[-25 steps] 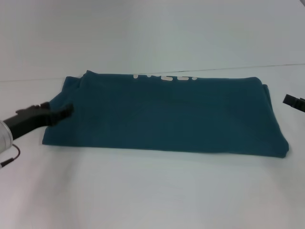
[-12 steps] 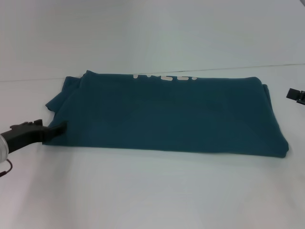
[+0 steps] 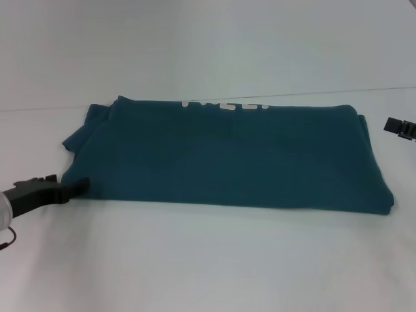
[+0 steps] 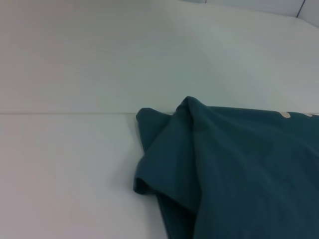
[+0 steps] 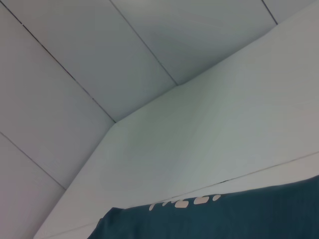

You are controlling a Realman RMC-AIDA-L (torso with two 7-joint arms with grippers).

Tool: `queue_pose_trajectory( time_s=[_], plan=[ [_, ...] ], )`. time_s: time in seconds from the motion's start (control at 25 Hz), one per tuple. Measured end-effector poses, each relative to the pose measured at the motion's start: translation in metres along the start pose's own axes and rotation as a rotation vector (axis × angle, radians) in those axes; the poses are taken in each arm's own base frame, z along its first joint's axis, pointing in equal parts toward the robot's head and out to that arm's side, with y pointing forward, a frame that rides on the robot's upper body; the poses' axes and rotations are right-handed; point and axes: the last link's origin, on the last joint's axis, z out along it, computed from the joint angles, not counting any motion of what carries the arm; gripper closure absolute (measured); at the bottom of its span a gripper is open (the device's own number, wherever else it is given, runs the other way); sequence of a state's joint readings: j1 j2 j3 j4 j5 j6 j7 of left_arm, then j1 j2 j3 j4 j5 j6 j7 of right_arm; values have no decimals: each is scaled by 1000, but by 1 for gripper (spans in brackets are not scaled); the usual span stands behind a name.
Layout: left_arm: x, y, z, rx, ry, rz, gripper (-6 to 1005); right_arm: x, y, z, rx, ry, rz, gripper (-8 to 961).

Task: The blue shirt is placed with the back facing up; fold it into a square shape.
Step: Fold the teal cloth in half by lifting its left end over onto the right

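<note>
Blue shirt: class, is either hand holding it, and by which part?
Cannot be told: the left hand touches the blue shirt's near left corner; the right hand is apart.

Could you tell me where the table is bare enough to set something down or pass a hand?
The table is bare along its whole near side, in front of the shirt, and beyond the shirt's far edge. It is tight at the shirt's ends: the left gripper sits at the near left corner, the right gripper just off the right end.

Your dark teal-blue shirt with white lettering, plain white desk, black left gripper, black right gripper
</note>
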State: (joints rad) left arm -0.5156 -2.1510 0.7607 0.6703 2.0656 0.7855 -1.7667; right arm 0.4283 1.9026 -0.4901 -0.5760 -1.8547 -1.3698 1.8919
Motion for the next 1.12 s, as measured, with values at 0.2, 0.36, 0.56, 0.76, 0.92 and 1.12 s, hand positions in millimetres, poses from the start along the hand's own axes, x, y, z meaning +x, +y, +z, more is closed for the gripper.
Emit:
queue_pose_trajectory(
  time_s=[0.2,0.36,0.56,0.76,0.92,1.12],
  plan=[
    [-1,1,1,-7,-7,2,200,0,0,1,2,1,-5,218],
    [-1,4,1,-19,-12,6,200,-1,0,0,3,1,-8,218],
    [0,9,1,-55,-28,21,200,0,-1,0,4,2,-8,219],
    [1,11,2,-66,-45,32,232,0,-1,-1,5,3,-12,219],
    [6,12,0,-66,-33,41,295,1,-1,-1,5,2,-15,220],
    [8,7,-1,-38,-32,20,385,1,-1,-2,7,1,-16,220]
  ],
)
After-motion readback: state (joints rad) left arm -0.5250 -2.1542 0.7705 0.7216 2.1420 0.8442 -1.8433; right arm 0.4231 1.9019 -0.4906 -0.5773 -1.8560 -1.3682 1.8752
